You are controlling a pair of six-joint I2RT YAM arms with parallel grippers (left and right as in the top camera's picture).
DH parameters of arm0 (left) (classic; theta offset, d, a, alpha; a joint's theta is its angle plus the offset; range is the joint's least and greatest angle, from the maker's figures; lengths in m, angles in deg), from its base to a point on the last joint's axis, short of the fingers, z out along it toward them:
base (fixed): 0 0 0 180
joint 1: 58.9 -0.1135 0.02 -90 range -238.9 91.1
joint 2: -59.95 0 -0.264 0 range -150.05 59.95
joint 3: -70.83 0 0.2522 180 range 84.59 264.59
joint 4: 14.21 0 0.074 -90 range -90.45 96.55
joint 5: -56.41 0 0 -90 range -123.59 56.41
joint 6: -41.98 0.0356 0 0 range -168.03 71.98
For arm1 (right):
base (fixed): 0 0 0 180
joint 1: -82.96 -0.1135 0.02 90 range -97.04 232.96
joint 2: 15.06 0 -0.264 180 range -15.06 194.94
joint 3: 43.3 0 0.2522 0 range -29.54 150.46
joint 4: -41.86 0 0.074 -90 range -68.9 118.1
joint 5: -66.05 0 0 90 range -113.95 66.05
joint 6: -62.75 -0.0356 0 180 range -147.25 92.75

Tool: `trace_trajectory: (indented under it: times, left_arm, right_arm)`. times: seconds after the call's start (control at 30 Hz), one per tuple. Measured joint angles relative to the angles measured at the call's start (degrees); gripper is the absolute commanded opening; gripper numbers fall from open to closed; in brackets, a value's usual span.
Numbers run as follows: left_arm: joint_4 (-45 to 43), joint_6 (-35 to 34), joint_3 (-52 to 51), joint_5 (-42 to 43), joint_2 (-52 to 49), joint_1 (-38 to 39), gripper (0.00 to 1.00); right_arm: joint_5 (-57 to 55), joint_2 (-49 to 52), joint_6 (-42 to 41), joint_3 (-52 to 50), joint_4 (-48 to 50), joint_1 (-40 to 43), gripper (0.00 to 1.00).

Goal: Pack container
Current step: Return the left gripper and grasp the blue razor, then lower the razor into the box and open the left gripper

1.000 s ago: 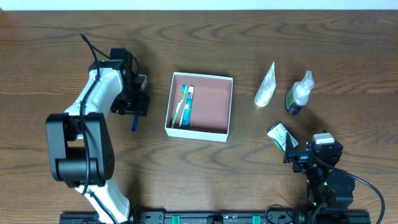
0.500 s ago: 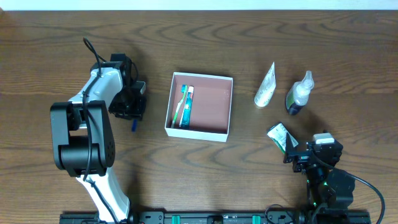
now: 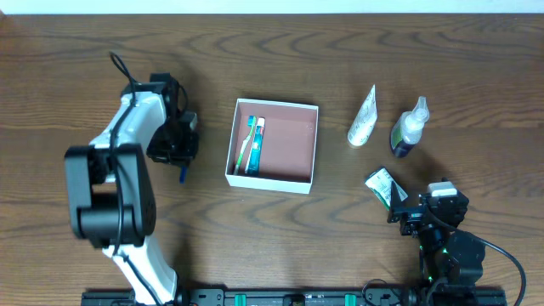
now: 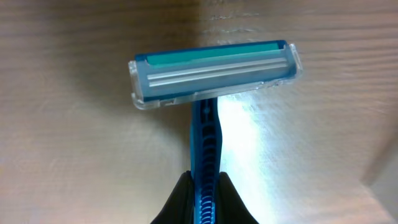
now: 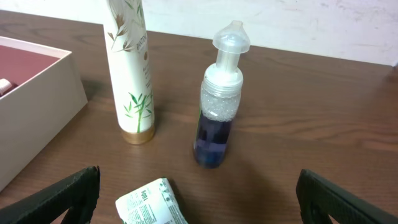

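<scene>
Woodgrain counter (image 3: 280, 51) carries everything. From overhead the left arm (image 3: 110, 187) covers much of the left side and hides the jaws of the left gripper (image 4: 205, 202). The wrist view shows them closed on the blue handle of a razor (image 4: 214, 74); whether its head touches the wood is unclear. Overhead, only a blue end of the handle shows, left of the container (image 3: 270, 181) and apart from it. That white-walled, pink-lined box sits mid-counter with two slim items (image 3: 252, 146) along its left wall, a toothbrush and a tube of toothpaste. The right gripper (image 5: 199, 193) waits near the front right, jaws wide apart and empty. Beyond it a white tube (image 5: 132, 74) and a pump bottle (image 5: 217, 118) stand upright, apart. A printed packet (image 5: 152, 202) lies just before the jaws, cut off by the frame.
</scene>
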Motion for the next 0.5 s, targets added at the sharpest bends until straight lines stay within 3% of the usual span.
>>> trace_trajectory:
  times: [0.3, 0.5]
  left_arm:
    - [0.59, -5.57, 4.28, 3.78, 23.76, 6.38, 0.06]
    - [-3.63, -9.55, 4.04, 5.20, 25.35, 17.84, 0.06]
  right_arm:
    - [0.02, 0.00, 0.00, 0.00, 0.02, 0.00, 0.99]
    - [0.02, 0.00, 0.00, 0.00, 0.02, 0.00, 0.99]
